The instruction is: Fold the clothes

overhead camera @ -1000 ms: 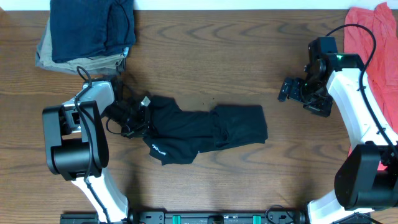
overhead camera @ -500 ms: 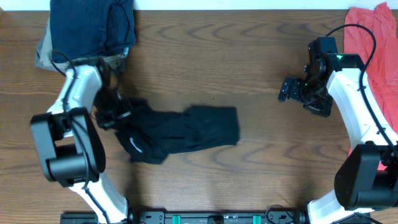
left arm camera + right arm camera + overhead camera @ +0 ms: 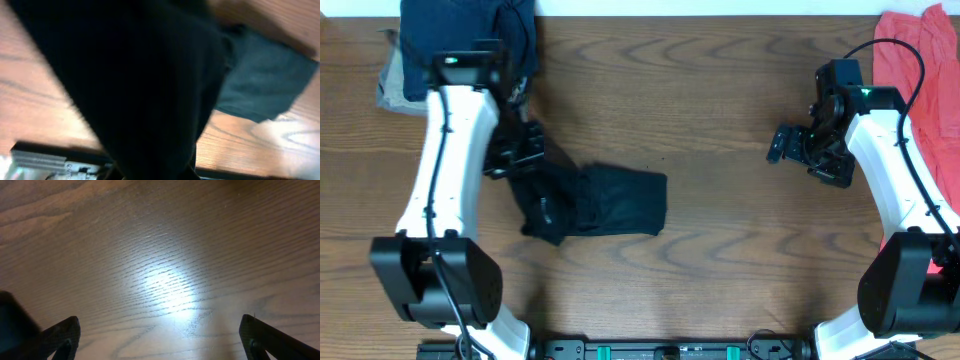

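The black T-shirt (image 3: 605, 200) lies bunched and part-folded left of the table's middle. Its left end is lifted by my left gripper (image 3: 520, 155), which is shut on the fabric just below the stack at the back left. In the left wrist view the black cloth (image 3: 140, 90) hangs over the lens and hides the fingers, and the rest of the shirt (image 3: 265, 80) trails on the wood. My right gripper (image 3: 782, 143) hovers open at the right, far from the shirt. Its fingertips (image 3: 62, 335) stand wide apart over bare wood.
A folded stack sits at the back left, a navy garment (image 3: 470, 40) on top of a beige one (image 3: 392, 88). A red garment (image 3: 920, 60) lies at the back right corner, behind the right arm.
My left gripper has pulled the T-shirt's end left and toward the back, dragging the shirt leftward and bunching it shorter. The right arm has not moved.
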You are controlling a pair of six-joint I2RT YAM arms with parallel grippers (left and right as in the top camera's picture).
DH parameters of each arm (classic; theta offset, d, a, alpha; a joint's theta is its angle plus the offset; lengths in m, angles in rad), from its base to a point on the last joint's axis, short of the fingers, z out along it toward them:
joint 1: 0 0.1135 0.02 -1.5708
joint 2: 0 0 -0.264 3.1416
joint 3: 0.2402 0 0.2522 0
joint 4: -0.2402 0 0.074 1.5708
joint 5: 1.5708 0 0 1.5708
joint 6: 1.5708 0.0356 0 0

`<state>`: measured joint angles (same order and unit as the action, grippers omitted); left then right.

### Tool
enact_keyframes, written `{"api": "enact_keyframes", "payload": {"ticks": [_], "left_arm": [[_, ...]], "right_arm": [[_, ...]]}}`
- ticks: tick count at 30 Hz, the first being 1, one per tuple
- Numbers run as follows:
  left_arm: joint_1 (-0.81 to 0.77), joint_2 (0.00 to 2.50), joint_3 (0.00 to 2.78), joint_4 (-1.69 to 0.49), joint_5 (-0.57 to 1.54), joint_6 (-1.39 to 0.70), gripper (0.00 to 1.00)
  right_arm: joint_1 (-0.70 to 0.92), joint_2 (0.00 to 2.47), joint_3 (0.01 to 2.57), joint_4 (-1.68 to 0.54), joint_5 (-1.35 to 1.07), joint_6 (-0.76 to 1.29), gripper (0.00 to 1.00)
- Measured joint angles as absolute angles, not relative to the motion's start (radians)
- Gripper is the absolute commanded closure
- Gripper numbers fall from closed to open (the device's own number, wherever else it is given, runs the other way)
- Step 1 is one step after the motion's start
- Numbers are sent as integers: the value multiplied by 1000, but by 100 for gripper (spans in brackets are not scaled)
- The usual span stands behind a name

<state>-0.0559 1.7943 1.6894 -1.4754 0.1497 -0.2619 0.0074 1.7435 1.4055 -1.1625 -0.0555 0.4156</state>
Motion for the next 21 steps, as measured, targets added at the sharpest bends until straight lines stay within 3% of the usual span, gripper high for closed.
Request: {"api": "enact_keyframes", "payload": {"ticks": [15,21], "left_arm": [[-411,1794,1603,-1284,205,-311,94],[-466,1794,1550,-1273,207,-311,94]], "right_arm": [[7,1744,1406,-1162,-56,416,1],[7,1744,1406,-1162,-56,416,1]]}}
